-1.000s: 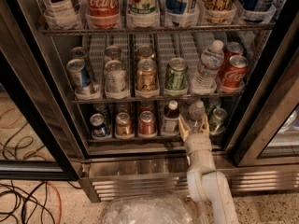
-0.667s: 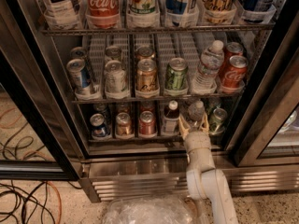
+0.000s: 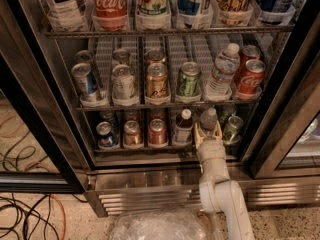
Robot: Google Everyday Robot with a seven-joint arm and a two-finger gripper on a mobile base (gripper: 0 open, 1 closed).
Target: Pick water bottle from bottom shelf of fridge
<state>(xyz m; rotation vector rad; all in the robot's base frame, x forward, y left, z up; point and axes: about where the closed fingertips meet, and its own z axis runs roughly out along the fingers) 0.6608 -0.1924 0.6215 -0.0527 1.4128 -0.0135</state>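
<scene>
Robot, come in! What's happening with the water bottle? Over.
Gripper at the bottom shelf, right up against the water bottle. Bottle upright in its lane. Dark bottle close left, green can close right.

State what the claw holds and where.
Unclear. The claw is at the lower body of the water bottle on the bottom shelf; grip unconfirmed.

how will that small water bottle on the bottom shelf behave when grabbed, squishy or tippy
The water bottle looks thin, clear plastic, so it will probably flex under a hard squeeze. It stands upright and narrow, so a nudge may tip it towards the dark bottle beside it. The gripper is at its lower body.
</scene>
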